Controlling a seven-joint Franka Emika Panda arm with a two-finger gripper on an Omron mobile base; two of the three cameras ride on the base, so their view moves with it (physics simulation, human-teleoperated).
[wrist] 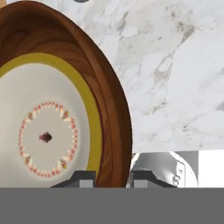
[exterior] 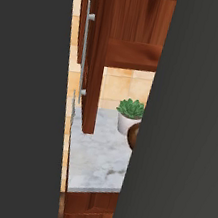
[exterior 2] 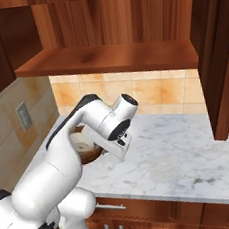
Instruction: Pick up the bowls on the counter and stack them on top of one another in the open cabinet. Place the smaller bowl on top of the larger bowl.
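Bowl (wrist: 65, 109): round, glossy dark-brown wood grain on wall and rim, pale cream inside ringed by a mustard-yellow band, with a ring of small red-and-yellow marks around 1 dark red dot at centre. It is above the counter (wrist: 175, 87), a white-grey veined marble slab, matte, with reddish-brown wooden fronts below in the base views. Hand view: gripper (wrist: 113, 180) is at the bowl's rim, 2 small dark fingertips (wrist: 86, 180) showing, 1 over the inner wall and 1 outside the rim; jaws are apart, astride the rim; contact cannot be told. Right base view: the same bowl (exterior 2: 85, 147) is partly hidden behind the white arm, near the counter's left end by the tiled wall. Left base view: 1 brown curved edge of a bowl (exterior: 132, 135) shows between 2 dark panels, just beside a white pot (exterior: 126, 124) holding a green succulent. Only 1 bowl can be counted with confidence. Open cabinet (exterior 2: 110, 56): reddish-brown wood, 1 flat shelf, door (exterior: 93, 52) swung out with 1 long silver bar handle (exterior: 84, 51). Backsplash is beige square tile.
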